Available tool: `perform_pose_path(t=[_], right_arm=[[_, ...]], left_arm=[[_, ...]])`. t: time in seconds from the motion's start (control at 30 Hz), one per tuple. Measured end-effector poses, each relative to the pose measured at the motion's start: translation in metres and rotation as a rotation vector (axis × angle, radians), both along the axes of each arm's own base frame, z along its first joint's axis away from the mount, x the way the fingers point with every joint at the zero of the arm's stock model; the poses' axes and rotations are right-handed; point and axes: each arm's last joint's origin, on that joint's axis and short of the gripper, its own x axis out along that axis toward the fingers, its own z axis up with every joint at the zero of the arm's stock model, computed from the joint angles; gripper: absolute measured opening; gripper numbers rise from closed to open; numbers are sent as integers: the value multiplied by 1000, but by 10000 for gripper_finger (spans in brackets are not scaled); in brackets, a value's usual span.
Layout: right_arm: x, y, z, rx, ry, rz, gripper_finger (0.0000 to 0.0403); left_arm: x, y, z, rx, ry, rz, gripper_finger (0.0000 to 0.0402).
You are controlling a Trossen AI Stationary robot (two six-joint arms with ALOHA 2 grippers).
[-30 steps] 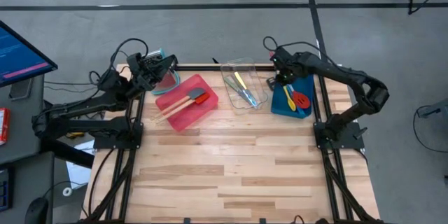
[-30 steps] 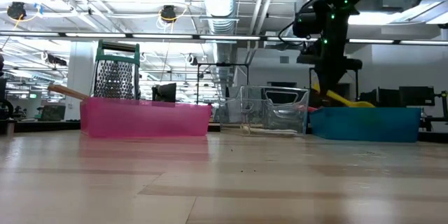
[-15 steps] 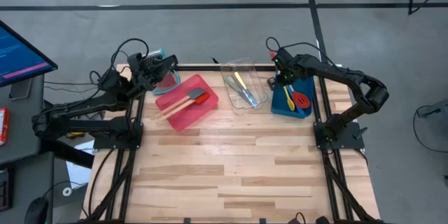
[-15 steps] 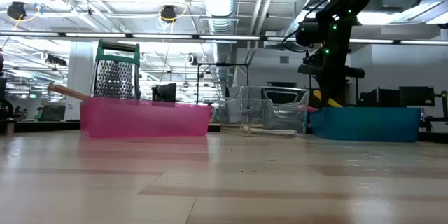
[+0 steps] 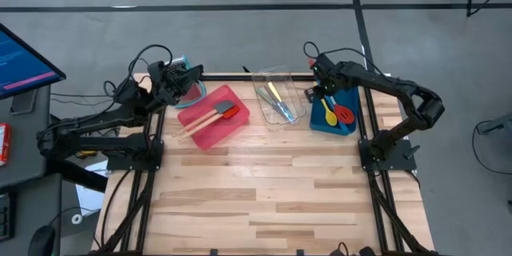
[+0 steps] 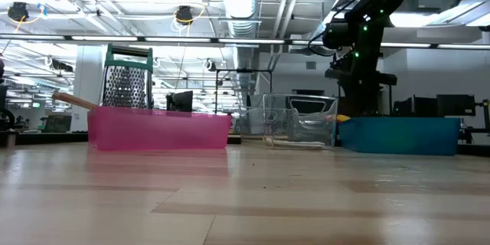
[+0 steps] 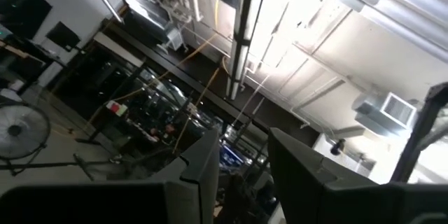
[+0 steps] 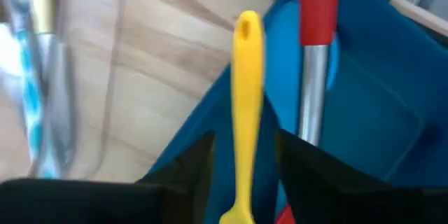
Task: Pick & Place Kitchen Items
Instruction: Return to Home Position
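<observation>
Sorting at the blue tray (image 6: pixel 413 136) looks settled to us: the yellow spoon (image 8: pixel 246 77) lies inside it, along the wall that faces the clear tray (image 5: pixel 298 88), and the red spoon (image 5: pixel 344 114) rests just beside it in the same tray. We see the right hand (image 5: pixel 323 94) poised just above that side of the blue tray, fingers spread and gripping nothing. The spoon lies below them, free, so we read the parted fingers as a release stance and judge the arm ready to lift off toward its rest pose. Well apart from the blue tray, beyond the clear tray and the red tray (image 5: pixel 210 136), the left hand (image 7: pixel 241 157) waits with fingers apart and empty, aimed up at the ceiling, clear of the counter (image 5: pixel 264 184)
</observation>
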Motion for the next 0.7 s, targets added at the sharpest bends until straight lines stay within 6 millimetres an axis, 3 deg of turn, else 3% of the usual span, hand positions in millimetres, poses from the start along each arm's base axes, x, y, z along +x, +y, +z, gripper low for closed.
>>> perform_pose_path(t=[0.17, 0.33, 0.5, 0.7], right_arm=[[13, -3, 43, -17, -182, 108, 207], [14, 15, 130, -263, -442, 214, 228], [-19, 50, 204, -524, -685, 279, 205], [-72, 96, 241, -690, -841, 403, 123]], left_arm=[[-5, -3, 3, 23, -10, -28, 106], [-20, -4, 10, 82, -30, -58, 70], [-35, -3, 11, 95, 9, -44, 8], [-49, 1, 8, 102, 75, -28, 1]])
